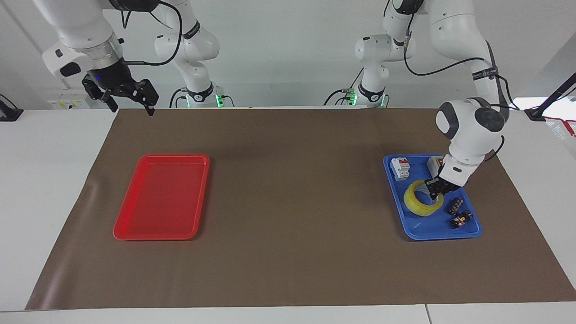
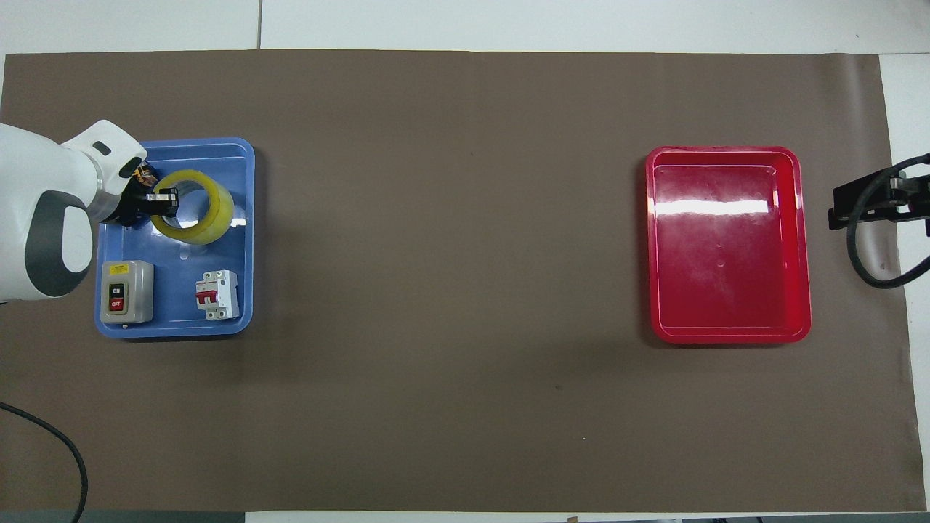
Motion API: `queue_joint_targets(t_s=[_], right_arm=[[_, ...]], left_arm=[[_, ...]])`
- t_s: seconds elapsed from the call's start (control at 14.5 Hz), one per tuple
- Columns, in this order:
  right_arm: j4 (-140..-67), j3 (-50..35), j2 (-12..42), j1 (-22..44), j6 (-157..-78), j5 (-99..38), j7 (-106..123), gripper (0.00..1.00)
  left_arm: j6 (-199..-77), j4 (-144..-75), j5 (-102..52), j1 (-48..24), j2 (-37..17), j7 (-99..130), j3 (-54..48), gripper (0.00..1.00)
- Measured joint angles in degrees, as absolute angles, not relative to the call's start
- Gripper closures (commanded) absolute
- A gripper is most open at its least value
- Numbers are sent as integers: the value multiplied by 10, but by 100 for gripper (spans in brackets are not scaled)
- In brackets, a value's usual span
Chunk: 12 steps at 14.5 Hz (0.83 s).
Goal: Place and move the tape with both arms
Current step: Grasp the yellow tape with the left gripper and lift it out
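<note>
Two trays on the brown mat (image 1: 292, 252), well apart: blue tray (image 1: 411, 229) at the left arm's end, red tray (image 1: 135, 225) at the right arm's end. Nothing sits on the wide strip of bare mat between them.

Left gripper (image 1: 434, 191) is clamped on the wall of the tape (image 1: 416, 204), pinching the rim at about 2 o'clock of the ring in the facing view, one finger inside the core. The roll hangs tilted over the blue tray; from these views I can't tell whether its low edge still touches the tray floor. In the overhead view the tape (image 2: 192, 218) sits at about 12 o'clock of the tray, with the tray's rim farthest from the robots just past it.

Also in the blue tray: on/off switch box (image 2: 127, 290) and circuit breaker (image 2: 218, 294) along the edge nearest the robots, and two small dark connector parts (image 1: 456, 213) at 4 o'clock of the tape in the facing view.

Right gripper (image 1: 130, 101) waits up in the air over the red tray's end of the mat, fingers spread wide, holding nothing. Red tray holds nothing.
</note>
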<state>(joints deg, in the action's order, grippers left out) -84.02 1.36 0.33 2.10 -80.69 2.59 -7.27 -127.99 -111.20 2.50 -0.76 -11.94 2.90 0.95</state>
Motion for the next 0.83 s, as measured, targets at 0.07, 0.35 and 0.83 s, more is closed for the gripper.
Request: queue_joint_targets(t_s=[0.07,0.35,0.83], right_arm=[[-840,14,3,21,-807,26,-73,0],[-840,14,3,21,-807,26,-73,0],[-840,14,3,21,-807,26,-73,0]], left_arm=[[-1254,-1099,25,-19,-107,45,8,100],[-1229,-1081,28,-122,-96,174,3,100],[-1254,-1082,38,-322,-145,431,-1,100]])
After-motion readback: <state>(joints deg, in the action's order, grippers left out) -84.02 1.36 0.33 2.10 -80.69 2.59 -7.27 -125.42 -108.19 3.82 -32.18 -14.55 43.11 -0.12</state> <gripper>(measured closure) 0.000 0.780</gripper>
